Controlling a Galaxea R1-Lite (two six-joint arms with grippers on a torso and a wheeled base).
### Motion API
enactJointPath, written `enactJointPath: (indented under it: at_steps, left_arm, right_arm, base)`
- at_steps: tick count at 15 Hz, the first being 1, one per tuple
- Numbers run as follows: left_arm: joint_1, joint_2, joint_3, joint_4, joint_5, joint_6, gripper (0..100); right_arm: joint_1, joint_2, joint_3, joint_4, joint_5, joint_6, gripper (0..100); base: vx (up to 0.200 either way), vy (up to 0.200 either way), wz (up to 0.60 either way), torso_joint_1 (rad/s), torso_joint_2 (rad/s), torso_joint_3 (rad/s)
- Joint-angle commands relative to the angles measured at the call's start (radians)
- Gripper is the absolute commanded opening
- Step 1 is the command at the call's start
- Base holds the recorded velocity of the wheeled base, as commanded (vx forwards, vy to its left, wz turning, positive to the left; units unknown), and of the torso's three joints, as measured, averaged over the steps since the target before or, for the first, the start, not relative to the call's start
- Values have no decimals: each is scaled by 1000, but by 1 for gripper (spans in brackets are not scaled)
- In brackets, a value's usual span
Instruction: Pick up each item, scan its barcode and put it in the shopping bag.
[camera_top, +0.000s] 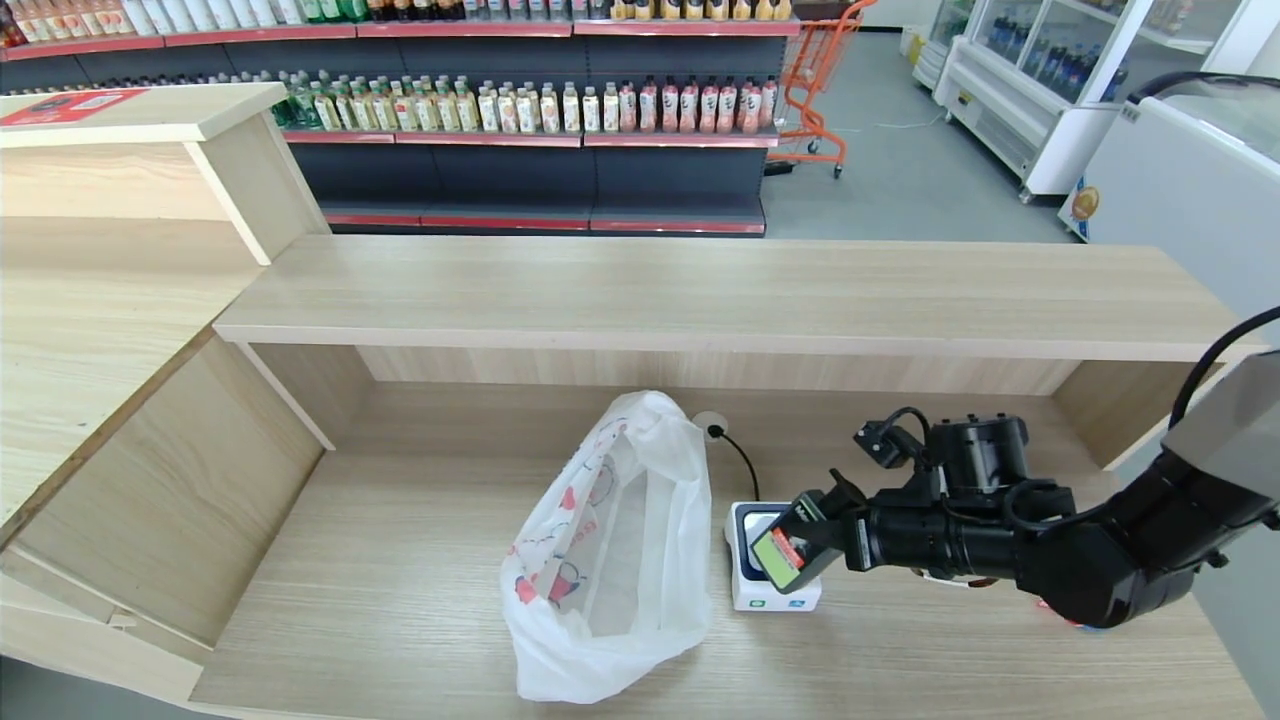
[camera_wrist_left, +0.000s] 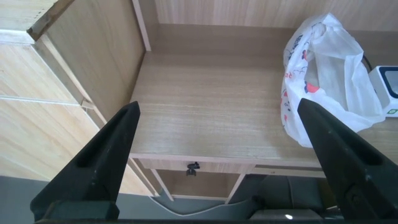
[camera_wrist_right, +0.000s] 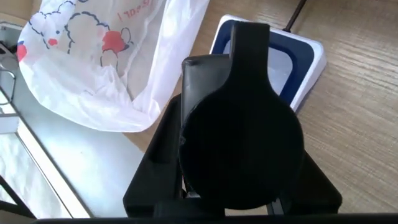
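Small green packet (camera_top: 783, 556) with a red label, clamped between the fingers of the right gripper (camera_top: 792, 548), held tilted just over the white and blue scanner (camera_top: 760, 598) on the wooden counter (camera_top: 400, 600). White plastic shopping bag (camera_top: 610, 560) just left of the scanner, mouth open. Left gripper (camera_wrist_left: 217, 124) at the near left counter edge, fingers spread wide, holding nothing. Judged as the scanning step; next, likely a short carry left over the bag's mouth, then a release
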Motion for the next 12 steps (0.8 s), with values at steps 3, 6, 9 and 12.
enactJointPath:
  at_steps: [3,6,9,12]
  left_arm:
    - [0,0,0,0,0,0,100]
    - [0,0,0,0,0,0,100]
    - [0,0,0,0,0,0,100]
    - [0,0,0,0,0,0,100]
  right_arm:
    - [20,40,-48,0,-4,2,0]
    - [26,61,-68,0,-4,2,0]
    - [26,87,-84,0,-38,2,0]
    - [26,87,-101,0,-38,16,0]
  base:
    - [0,0,0,0,0,0]
    - [0,0,0,0,0,0]
    - [0,0,0,0,0,0]
    - [0,0,0,0,0,0]
